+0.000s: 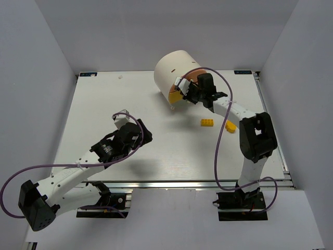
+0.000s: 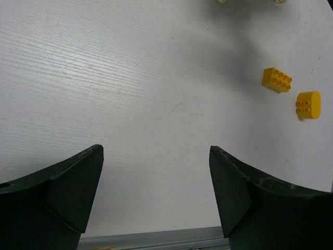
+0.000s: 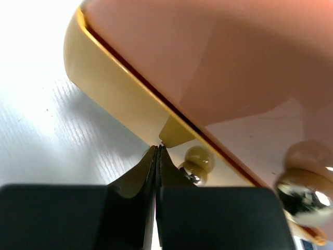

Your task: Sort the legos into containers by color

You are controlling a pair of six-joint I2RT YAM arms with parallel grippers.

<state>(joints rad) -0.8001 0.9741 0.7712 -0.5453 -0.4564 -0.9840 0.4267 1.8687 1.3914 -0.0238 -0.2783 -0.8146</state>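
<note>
Right gripper (image 3: 157, 150): we see jaws pressed together, tips at the yellow drawer (image 3: 114, 94) edge.
Knob (image 3: 197, 159): just right of tips, seemingly untouched.
Left gripper (image 2: 156, 177): spread, empty.

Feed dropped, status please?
Left gripper open, empty. Right gripper shut, tips at yellow drawer. Two yellow bricks loose on table. No obstruction seen.

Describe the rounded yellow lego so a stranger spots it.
Find the white drum at the far side of the table. Of two yellow legos before it, the rounded lego lies beside the right arm: one side curved, unlike the rectangular brick.
</note>
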